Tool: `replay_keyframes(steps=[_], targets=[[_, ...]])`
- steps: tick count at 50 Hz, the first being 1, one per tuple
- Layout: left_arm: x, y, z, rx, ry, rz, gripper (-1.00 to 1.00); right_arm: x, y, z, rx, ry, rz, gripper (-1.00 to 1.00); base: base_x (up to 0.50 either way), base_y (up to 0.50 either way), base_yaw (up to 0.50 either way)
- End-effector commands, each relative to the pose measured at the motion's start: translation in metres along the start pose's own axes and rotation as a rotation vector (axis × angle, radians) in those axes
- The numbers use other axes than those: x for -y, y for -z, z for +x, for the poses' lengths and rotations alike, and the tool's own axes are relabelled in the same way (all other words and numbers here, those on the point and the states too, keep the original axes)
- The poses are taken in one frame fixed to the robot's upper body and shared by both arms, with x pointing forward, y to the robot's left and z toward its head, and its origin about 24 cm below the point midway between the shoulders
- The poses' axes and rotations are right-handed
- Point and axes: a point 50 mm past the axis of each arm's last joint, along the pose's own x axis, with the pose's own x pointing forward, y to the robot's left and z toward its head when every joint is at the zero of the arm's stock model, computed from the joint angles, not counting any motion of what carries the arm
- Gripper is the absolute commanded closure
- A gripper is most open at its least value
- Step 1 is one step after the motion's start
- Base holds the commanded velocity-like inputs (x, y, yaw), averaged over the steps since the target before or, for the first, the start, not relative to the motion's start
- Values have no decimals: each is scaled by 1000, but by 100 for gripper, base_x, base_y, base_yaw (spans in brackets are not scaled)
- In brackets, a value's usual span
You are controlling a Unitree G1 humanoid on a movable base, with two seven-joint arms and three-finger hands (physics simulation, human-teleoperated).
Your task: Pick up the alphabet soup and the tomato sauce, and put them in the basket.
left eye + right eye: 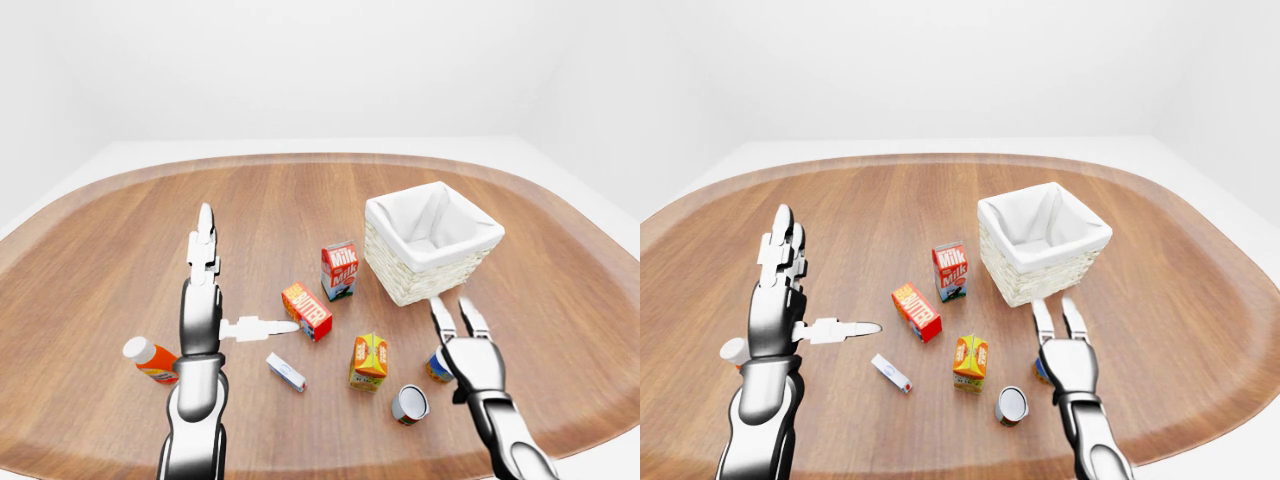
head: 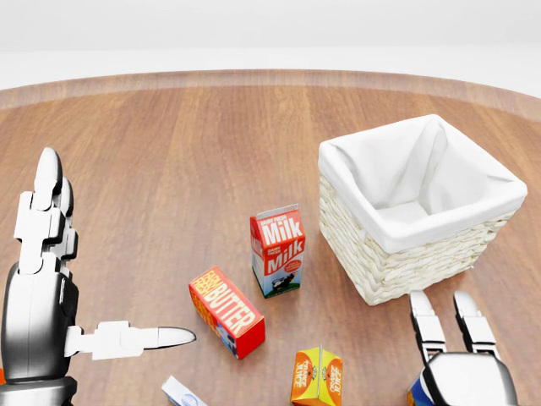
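A blue-and-orange labelled can (image 1: pixel 437 367), apparently the alphabet soup, stands at the lower right and is mostly hidden by my right hand (image 1: pixel 455 325). That hand is open, with its fingers stretched flat over the can toward the basket. A second can (image 1: pixel 410 403) with a reddish side stands upright, its grey top facing up, just left of that hand. The wicker basket (image 1: pixel 420 282) with a white liner stands above the hand and holds nothing. My left hand (image 1: pixel 210 300) is raised at the left, open, with fingers up and thumb pointing right.
A milk carton (image 1: pixel 340 270), a butter box (image 1: pixel 307 311), an orange juice carton (image 1: pixel 369 360) and a small white box (image 1: pixel 286 372) sit between the hands. An orange-labelled bottle (image 1: pixel 150 360) lies behind my left forearm. The round wooden table's edge runs close below.
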Motion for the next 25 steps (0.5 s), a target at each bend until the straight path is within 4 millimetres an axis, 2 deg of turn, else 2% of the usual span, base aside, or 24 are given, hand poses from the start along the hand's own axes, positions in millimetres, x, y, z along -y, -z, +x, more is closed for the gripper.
replay_keyframes(steps=[1, 25], targets=[[-1, 0, 0, 0, -3, 2, -100, -6, 0, 0, 7, -8, -8, -100, 0, 0, 0], [-1, 0, 0, 0, -3, 2, -100, -9, 2, 3, 3, -26, 1, -100, 0, 0, 0]])
